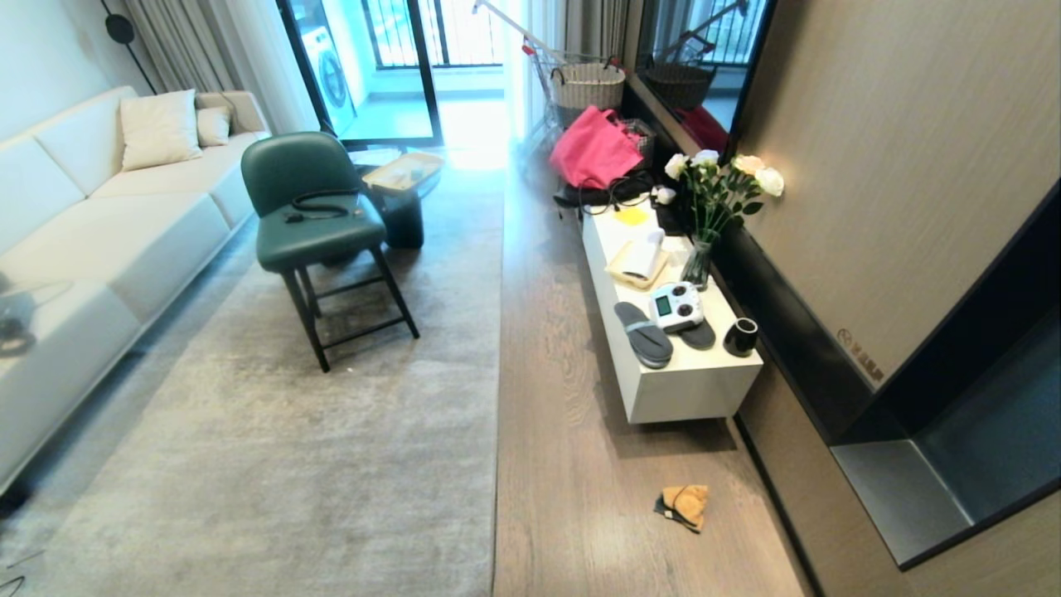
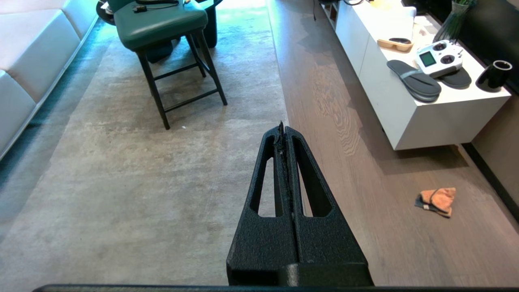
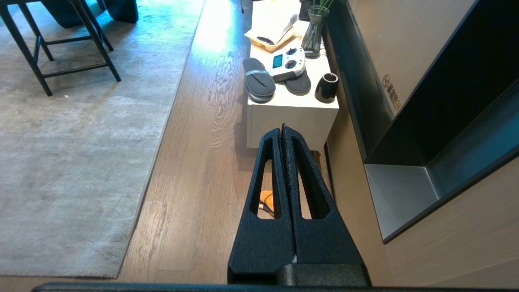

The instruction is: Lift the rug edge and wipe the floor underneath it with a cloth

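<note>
The pale grey rug's straight rug edge (image 1: pixel 500 348) lies flat along the brown wood floor (image 1: pixel 564 464). The orange-tan cloth (image 1: pixel 684 505) lies crumpled on the floor near the wall, in front of the white cabinet. In the left wrist view the cloth (image 2: pixel 437 201) is off to the side, and my left gripper (image 2: pixel 284 129) hangs shut and empty high over the rug edge (image 2: pixel 284 121). My right gripper (image 3: pixel 282 130) is shut and empty above the floor (image 3: pixel 190 194), with the cloth (image 3: pixel 266 200) showing through its finger slot. Neither arm shows in the head view.
A low white cabinet (image 1: pixel 692 390) holds grey slippers (image 1: pixel 644 334), a controller (image 1: pixel 675 307), a black cup (image 1: pixel 740 337) and a flower vase (image 1: pixel 698 264). A green chair (image 1: pixel 319 232) stands on the rug, a white sofa (image 1: pixel 91 224) beyond. The wall niche (image 1: pixel 937 489) is at right.
</note>
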Robot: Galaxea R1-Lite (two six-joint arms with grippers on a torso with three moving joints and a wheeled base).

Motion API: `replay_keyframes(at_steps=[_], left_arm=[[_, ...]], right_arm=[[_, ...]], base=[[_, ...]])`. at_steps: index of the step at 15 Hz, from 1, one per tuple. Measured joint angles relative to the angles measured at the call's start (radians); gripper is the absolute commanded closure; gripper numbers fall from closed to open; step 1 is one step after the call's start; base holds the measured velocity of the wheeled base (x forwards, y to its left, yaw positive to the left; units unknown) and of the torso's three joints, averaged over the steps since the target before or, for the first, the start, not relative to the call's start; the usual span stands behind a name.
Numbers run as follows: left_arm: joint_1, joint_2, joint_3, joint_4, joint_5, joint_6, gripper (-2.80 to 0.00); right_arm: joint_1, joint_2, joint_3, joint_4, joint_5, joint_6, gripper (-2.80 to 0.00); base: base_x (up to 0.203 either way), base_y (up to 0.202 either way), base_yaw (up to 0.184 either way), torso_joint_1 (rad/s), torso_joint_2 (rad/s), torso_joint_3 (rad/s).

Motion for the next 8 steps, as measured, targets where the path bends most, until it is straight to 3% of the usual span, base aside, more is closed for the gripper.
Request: replay_keyframes(at_steps=[8], left_arm=[[0.001, 0.000, 0.000, 0.000, 0.000, 0.000, 0.00]], right_arm=[[0.000, 0.000, 0.000, 0.000, 0.000, 0.000, 0.00]], base=[[0.000, 0.000, 0.000, 0.000, 0.00, 0.000]])
